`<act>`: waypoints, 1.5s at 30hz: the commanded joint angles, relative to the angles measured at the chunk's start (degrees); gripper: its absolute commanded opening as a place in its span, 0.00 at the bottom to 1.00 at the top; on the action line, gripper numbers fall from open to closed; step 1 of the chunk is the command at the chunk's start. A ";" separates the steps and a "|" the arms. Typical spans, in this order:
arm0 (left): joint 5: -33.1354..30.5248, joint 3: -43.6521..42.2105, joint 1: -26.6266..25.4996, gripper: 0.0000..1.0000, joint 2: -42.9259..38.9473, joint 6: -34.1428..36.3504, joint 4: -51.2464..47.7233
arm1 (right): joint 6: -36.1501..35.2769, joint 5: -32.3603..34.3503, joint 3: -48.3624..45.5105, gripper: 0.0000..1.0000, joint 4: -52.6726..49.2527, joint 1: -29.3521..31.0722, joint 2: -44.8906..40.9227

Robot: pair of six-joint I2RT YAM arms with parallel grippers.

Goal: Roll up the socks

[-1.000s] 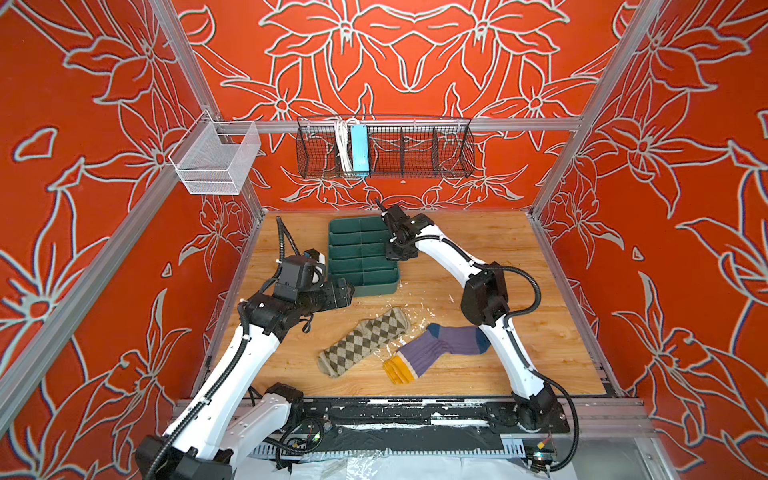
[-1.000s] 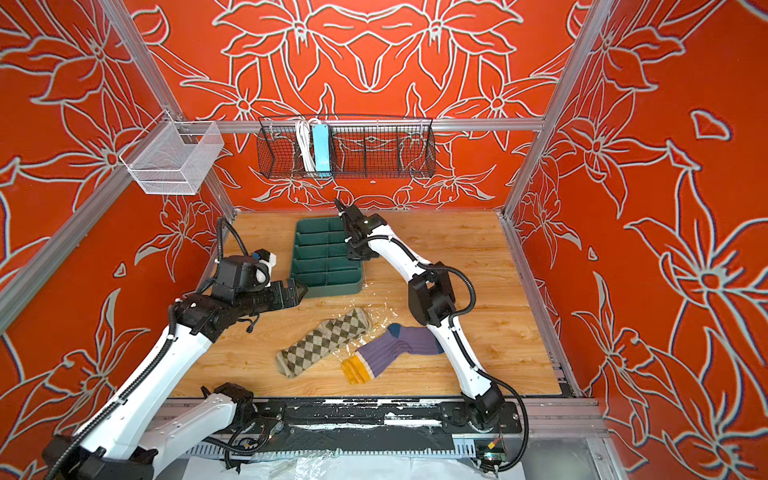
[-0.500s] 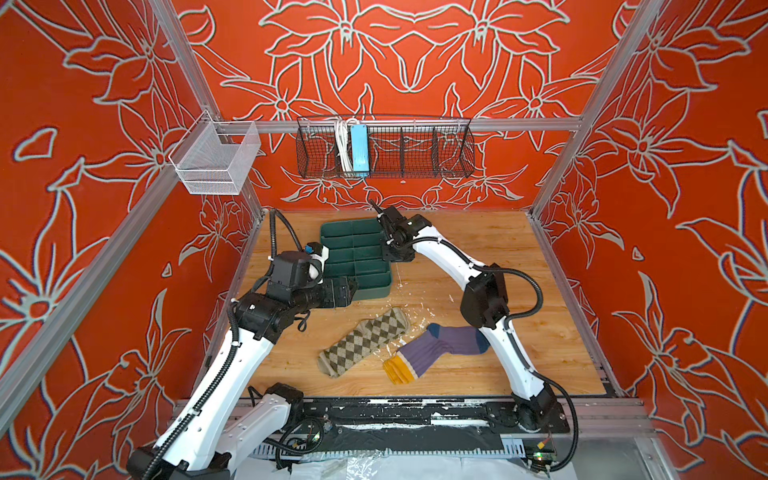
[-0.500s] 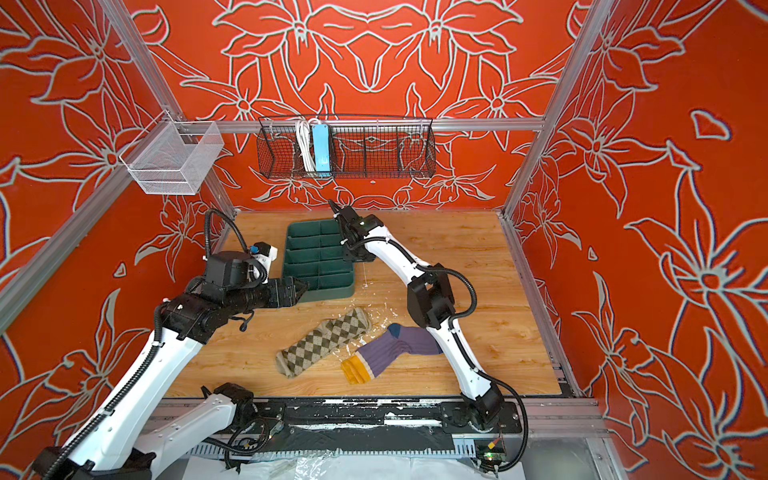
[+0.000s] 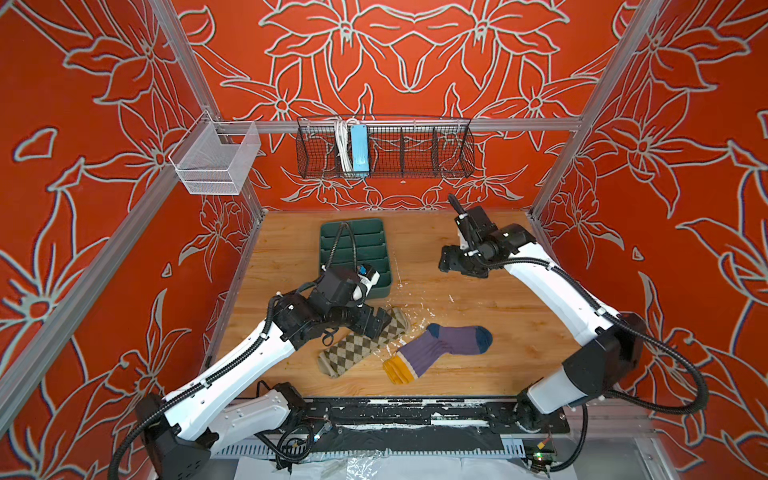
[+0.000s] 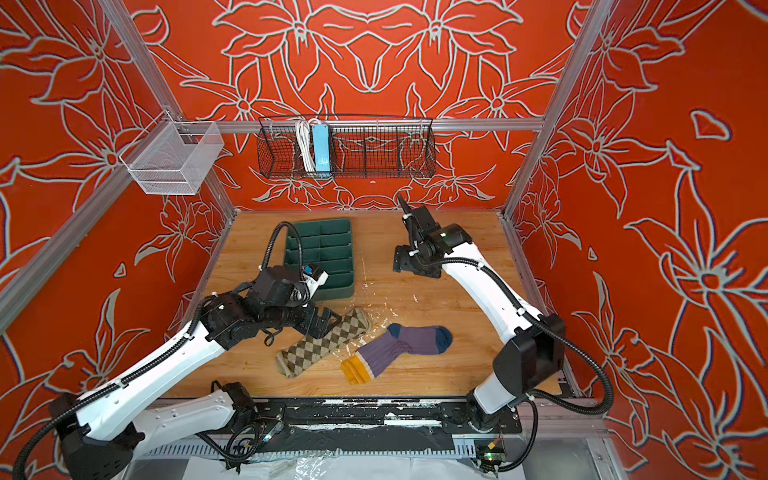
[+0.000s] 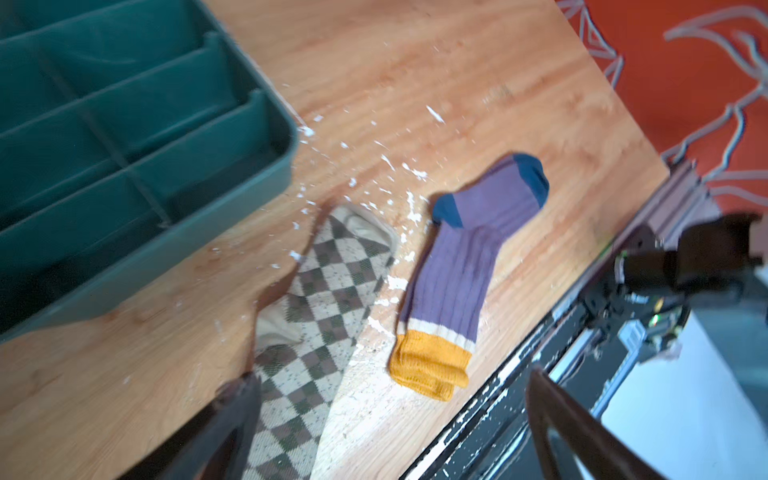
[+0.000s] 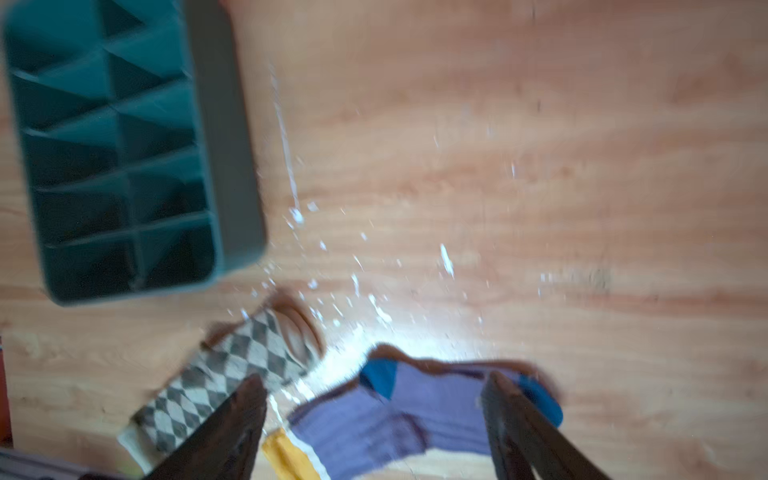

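In both top views the left end effector [image 5: 376, 323] [image 6: 323, 322] sits low in the middle of the frame, over the upper part of the argyle sock [image 5: 353, 353] [image 6: 313, 351]. Its fingers stand wide apart and grip nothing. In the left wrist view one finger [image 7: 232, 415] overlaps that sock's diamond pattern; whether it touches the cloth cannot be told. The sock lies flat on the bench [image 5: 478, 332], slanting from lower left to upper right.

The purple sock [image 5: 440, 347] [image 6: 401, 345] lies flat just right of the argyle one, close beside it but apart. Its yellow cuff points to the lower left and its teal toe to the right.

The right end effector [image 5: 445, 259] [image 6: 399, 259] hangs in the upper right of the bench, well apart from both socks, which lie below and to its left. The right wrist view shows its two fingers [image 8: 523, 428] spread, with nothing between them.

Counted:
- Two socks, neither rolled.
- Two arms, each with one end effector.
- One divided green tray [image 5: 380, 291], just above the argyle sock.
- Two wire baskets: one black [image 5: 415, 145] on the back wall and one white [image 5: 216, 166] at upper left.
- One blue power strip [image 5: 359, 149] in the black basket.

White flecks lie scattered on the bench between the tray and the socks.
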 commanded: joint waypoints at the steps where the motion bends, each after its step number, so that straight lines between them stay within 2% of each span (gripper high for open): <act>1: -1.04 -4.71 -3.32 0.97 -3.86 3.83 5.86 | 2.64 -5.21 -8.01 0.87 -2.51 -0.69 -1.06; 6: 0.60 -11.64 -6.52 0.97 -8.31 7.97 14.65 | 5.26 -9.68 -19.26 0.93 1.99 -1.15 -3.12; 11: 0.16 -13.66 -7.55 0.98 -9.32 10.69 17.87 | 9.62 -11.78 -27.21 0.94 9.90 -1.80 -1.82; 17: -2.49 -13.60 -8.62 0.98 -7.75 13.07 18.65 | 11.62 -11.13 -31.36 0.95 12.98 -3.31 -0.27; 23: -3.13 -13.37 -8.79 0.99 -7.11 12.50 20.25 | 8.87 -6.51 -31.14 0.97 14.29 -5.55 3.14; 28: -6.48 -11.48 -8.78 0.98 -6.52 7.99 18.46 | 5.56 -1.82 -26.45 0.98 15.26 -5.98 10.17; 35: -12.94 -12.71 -8.75 0.98 -7.48 -0.88 19.21 | -2.62 6.18 -11.38 0.98 13.86 -5.98 21.88; 38: -13.97 -13.89 -8.77 0.97 -8.89 -3.06 20.08 | -6.78 4.58 -3.79 0.98 14.88 -5.74 27.06; 40: -12.82 -14.78 -8.77 0.97 -10.14 -2.30 20.99 | -10.38 -0.84 0.55 0.98 16.86 -5.19 30.60; 42: -11.37 -15.61 -8.74 0.97 -11.82 -0.18 21.83 | -13.59 -3.47 6.41 0.98 16.79 -3.42 34.29; 45: -8.81 -15.65 -8.80 0.97 -13.96 4.65 21.58 | -17.53 -3.72 14.20 0.98 14.67 -0.80 38.53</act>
